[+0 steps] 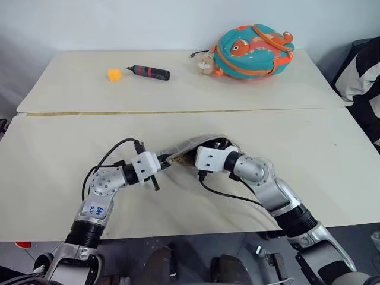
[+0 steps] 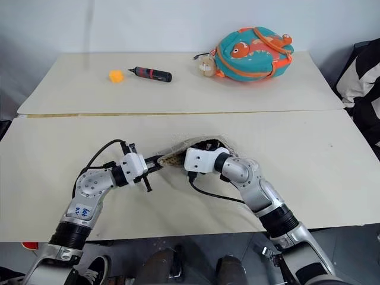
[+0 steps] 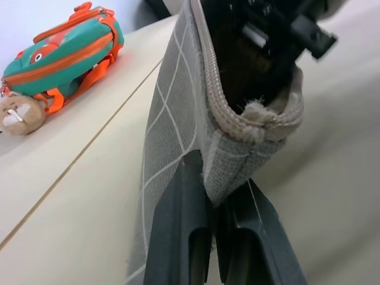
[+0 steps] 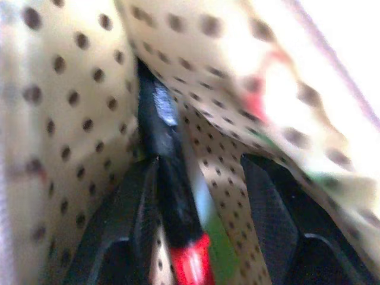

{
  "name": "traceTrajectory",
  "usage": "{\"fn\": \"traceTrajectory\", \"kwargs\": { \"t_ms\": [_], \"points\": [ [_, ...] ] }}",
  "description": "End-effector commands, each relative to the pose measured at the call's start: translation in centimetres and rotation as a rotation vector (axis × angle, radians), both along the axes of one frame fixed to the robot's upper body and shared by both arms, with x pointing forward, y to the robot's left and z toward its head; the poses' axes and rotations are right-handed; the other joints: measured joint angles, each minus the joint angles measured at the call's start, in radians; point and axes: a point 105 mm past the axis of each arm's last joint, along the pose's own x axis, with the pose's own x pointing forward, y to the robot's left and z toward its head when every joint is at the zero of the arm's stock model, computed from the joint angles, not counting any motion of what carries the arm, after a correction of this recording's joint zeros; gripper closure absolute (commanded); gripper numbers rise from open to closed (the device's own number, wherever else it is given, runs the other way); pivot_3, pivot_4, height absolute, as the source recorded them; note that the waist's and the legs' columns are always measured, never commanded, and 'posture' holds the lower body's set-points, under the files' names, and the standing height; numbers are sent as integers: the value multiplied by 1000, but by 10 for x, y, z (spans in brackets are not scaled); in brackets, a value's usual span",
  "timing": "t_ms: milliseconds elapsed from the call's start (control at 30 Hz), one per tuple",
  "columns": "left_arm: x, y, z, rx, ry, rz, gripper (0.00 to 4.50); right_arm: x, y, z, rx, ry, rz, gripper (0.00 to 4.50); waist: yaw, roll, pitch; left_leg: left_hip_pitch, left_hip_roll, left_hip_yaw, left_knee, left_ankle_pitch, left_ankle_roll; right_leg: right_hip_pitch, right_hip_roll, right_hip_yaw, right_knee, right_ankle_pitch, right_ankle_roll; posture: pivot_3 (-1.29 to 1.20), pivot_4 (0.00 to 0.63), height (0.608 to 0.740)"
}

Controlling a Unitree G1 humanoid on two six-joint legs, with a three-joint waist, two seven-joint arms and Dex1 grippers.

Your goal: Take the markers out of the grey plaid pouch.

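Observation:
The grey plaid pouch [image 1: 191, 145] lies at the middle of the near table, its zip mouth [image 3: 237, 116] held up and open. My left gripper [image 3: 217, 199] is shut on the pouch's corner seam. My right gripper [image 4: 202, 172] is pushed inside the pouch, between walls of dotted cream lining. Its fingers stand apart around the markers. A black marker [image 4: 159, 127] with a red band lies against one finger [image 4: 127, 225], and a green one [image 4: 217, 240] rests beside it. The other finger [image 4: 279, 208] is clear of both.
On the far table lie a teal-and-orange fish backpack [image 1: 252, 50], a black-and-red pen-shaped tool [image 1: 151, 72] and a small yellow block [image 1: 114, 74]. A seam [image 1: 178, 111] divides the two tables. A black-and-white object [image 1: 363, 68] stands off the right edge.

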Motion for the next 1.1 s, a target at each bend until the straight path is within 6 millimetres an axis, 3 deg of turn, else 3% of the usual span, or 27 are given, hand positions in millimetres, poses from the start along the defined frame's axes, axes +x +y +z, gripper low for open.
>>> {"fn": "traceTrajectory", "kwargs": {
  "t_ms": [33,300,533,800,933,1100],
  "points": [
    [-10,-15,12,-32,-24,-69,4500,4,9,8,-48,-79,4,2247,0,0,0,0,0,0,0,0,0,0,0,0,0,0,0,0,150,740],
    [-14,-25,13,-33,-10,-90,4500,18,12,6,-46,-68,-30,2247,0,0,0,0,0,0,0,0,0,0,0,0,0,0,0,0,150,740],
    [-7,-15,7,-16,-9,-25,4500,8,12,12,-11,-39,5,3913,0,0,0,0,0,0,0,0,0,0,0,0,0,0,0,0,150,740],
    [5,-3,5,12,-30,53,4500,-14,5,20,16,10,57,3913,2,0,0,0,0,0,0,0,0,0,0,0,0,0,0,0,150,740],
    [6,-1,3,15,-31,62,4500,-26,10,37,82,30,115,3913,3,0,0,0,0,0,0,0,0,0,0,0,0,0,0,0,150,740],
    [5,3,-1,31,-29,65,4500,-23,-2,45,186,111,77,3913,3,0,0,0,0,0,0,0,0,0,0,0,0,0,0,0,150,740]
  ]
}}
